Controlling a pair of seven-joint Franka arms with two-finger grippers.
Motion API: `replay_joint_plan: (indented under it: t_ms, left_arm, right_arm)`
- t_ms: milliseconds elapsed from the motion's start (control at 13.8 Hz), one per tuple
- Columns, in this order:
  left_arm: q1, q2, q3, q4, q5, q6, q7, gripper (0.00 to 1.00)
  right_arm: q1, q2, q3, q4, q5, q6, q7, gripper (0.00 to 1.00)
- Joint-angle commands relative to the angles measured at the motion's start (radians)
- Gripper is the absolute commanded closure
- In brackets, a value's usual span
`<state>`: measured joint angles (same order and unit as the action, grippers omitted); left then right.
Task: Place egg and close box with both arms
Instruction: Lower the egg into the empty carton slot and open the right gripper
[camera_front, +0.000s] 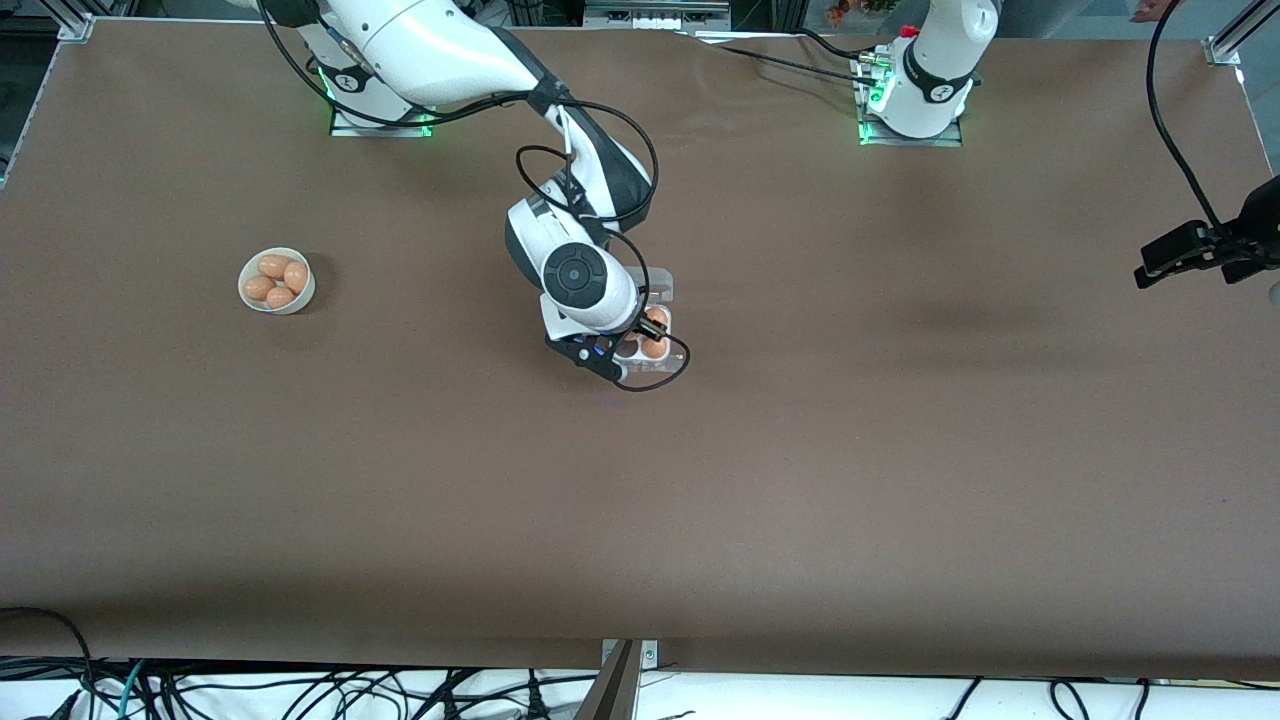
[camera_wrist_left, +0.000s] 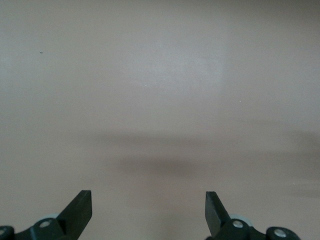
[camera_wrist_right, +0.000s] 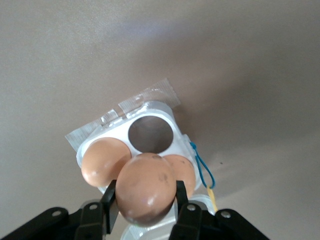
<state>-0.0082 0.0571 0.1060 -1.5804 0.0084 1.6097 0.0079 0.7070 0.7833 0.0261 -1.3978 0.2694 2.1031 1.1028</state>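
Right wrist view looks down past the right tool (camera_wrist_right: 145, 210), whose two black fingers (camera_wrist_right: 111, 207) are clenched on the egg (camera_wrist_right: 145, 187), one finger pressed on either flank of the shell so that the egg sits squarely between them. Held so, the egg hangs over the box (camera_wrist_right: 145, 135), the clear-plastic carton whose pale tray shows one empty round cell (camera_wrist_right: 151, 135) and two eggs already seated in cells, one (camera_wrist_right: 102, 162) beside the held egg and another (camera_wrist_right: 184, 172) partly hidden by it. A transparent lid (camera_wrist_right: 125, 107) lies folded back flat from the tray's edge, and a thin blue loop (camera_wrist_right: 202, 167) hangs at the tray's side. From the front view, the right tool (camera_front: 650, 330) is over the box (camera_front: 655, 330) near the middle of the worktop (camera_front: 800, 480). A round white bowl (camera_front: 276, 281) holding several eggs stands well apart, toward the right arm's end. Out at the left arm's end, the left tool (camera_front: 1190, 255) waits with its fingers (camera_wrist_left: 80, 207) spread wide and released, only bare worktop under it.
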Motion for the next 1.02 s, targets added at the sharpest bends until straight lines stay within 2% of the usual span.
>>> replay_joint_plan:
  t_ms: [0,218,363,435,508,580,943]
  left_arm:
    - [0.002,0.012,-0.005,0.030,0.012,-0.017,-0.005,0.00]
    - [0.002,0.012,-0.005,0.028,0.012,-0.017,-0.006,0.00]
    - [-0.001,0.012,-0.005,0.028,0.010,-0.017,-0.008,0.00]
    - [-0.001,0.012,-0.006,0.028,0.010,-0.017,-0.008,0.00]
    - [-0.003,0.013,-0.006,0.028,0.010,-0.017,-0.009,0.00]
    - [-0.004,0.012,-0.006,0.028,0.010,-0.017,-0.009,0.00]
    - [-0.012,0.012,-0.006,0.028,0.010,-0.017,-0.011,0.00]
  right_arm:
    - [0.009,0.022,-0.006,0.033,0.016,0.005,0.000,0.66]
    - [0.011,0.031,-0.006,0.034,0.016,0.005,-0.003,0.65]
    - [0.009,0.034,-0.008,0.034,0.014,0.005,-0.004,0.55]
    - [0.009,0.039,-0.008,0.034,0.014,0.006,0.000,0.38]
    - [0.009,0.039,-0.009,0.034,0.011,0.009,0.003,0.26]
    - [0.009,0.037,-0.009,0.034,0.010,0.020,0.008,0.00]
    - [-0.004,0.022,-0.021,0.065,0.008,0.011,0.003,0.00]
